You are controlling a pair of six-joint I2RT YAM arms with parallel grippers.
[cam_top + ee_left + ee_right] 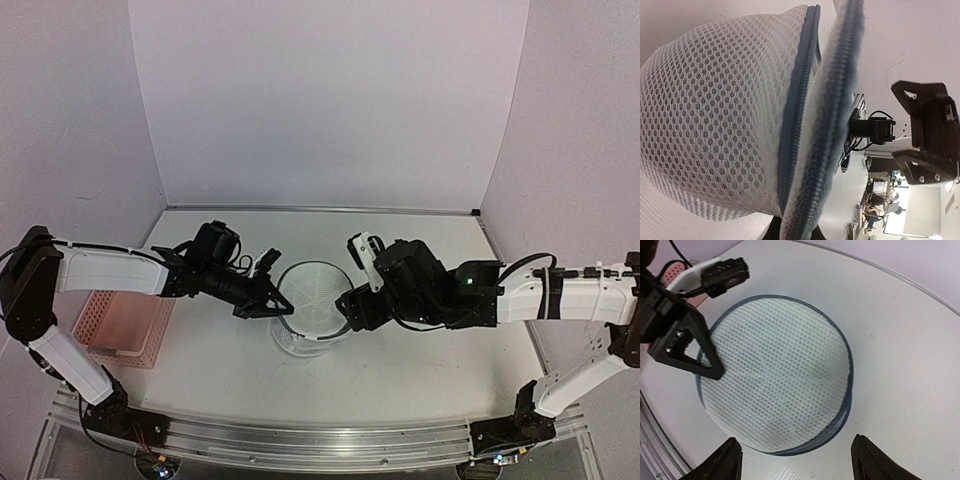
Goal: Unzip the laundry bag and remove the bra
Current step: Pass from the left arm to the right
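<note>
Pink lattice basket [160, 330] sits at the left table edge, well apart from the work, so you can leave it out of the plan. Left gripper [272, 297] is at the left rim of the laundry bag [312, 300]. One dark finger tip lies on that rim in the right wrist view, and its jaws are nearly shut, but you cannot tell whether they pinch the rim or a zip pull. The bag stands mid-table between both arms, flat round lid up. Its blue-grey zip band [792, 115] shows as two strips with a gap between them in the left wrist view, so the zip looks partly run, not all round, and the lid is still on. The bra is not visible anywhere and no orange shows through the mesh, so you cannot tell if it is inside; treat removal as not started. Right gripper [796, 452] hangs over the bag's right side, fingers [725, 462] spread wide, holding nothing. Room: bare table [400, 370] far, near and right of the bag, walls on the left, far and right sides, metal rail [300, 440] at the near edge, and the two grippers are near each other across the lid, so mind that
</note>
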